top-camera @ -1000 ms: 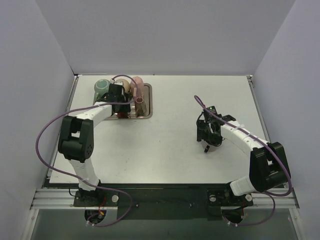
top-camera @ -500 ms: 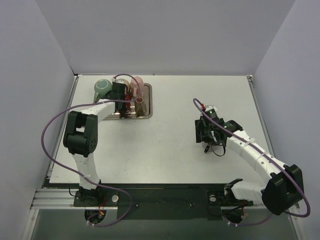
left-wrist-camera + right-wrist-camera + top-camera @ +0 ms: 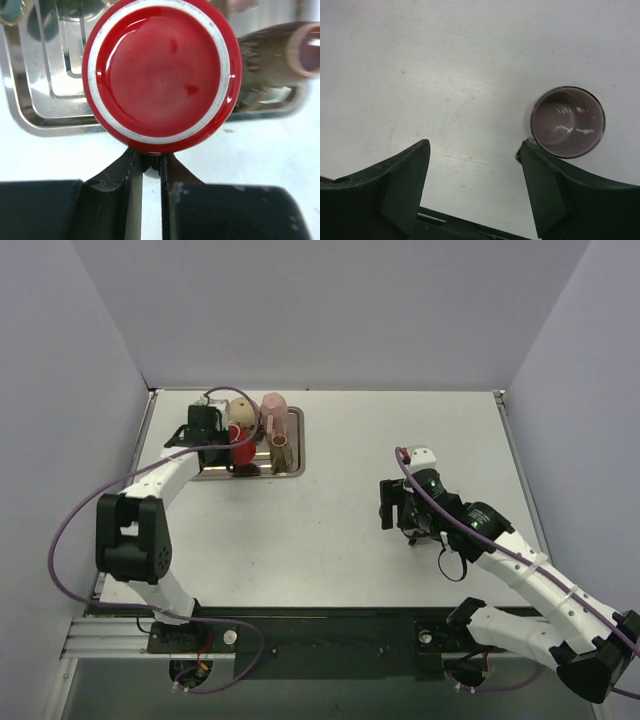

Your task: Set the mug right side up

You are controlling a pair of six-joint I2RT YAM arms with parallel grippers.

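A red mug (image 3: 160, 75) fills the left wrist view, its flat base with a white ring facing the camera, so it is not upright. It is held up over the steel tray (image 3: 30, 117). My left gripper (image 3: 147, 156) is shut on the small dark part at the mug's lower edge, which looks like its handle. From above, the left gripper (image 3: 228, 443) reaches over the tray (image 3: 296, 468) beside the red mug (image 3: 243, 449). My right gripper (image 3: 474, 145) hangs open over the bare table, nothing between its fingers.
A mauve mug (image 3: 568, 122) stands mouth-up on the table just beside my right finger. A pink mug (image 3: 274, 406) and a beige mug (image 3: 241, 411) stand at the tray's far side. A brown mug (image 3: 280, 441) lies in the tray.
My left gripper closed on the red mug and the left arm swung left. My right gripper opened wider and drew back from the mauve mug, upwards.
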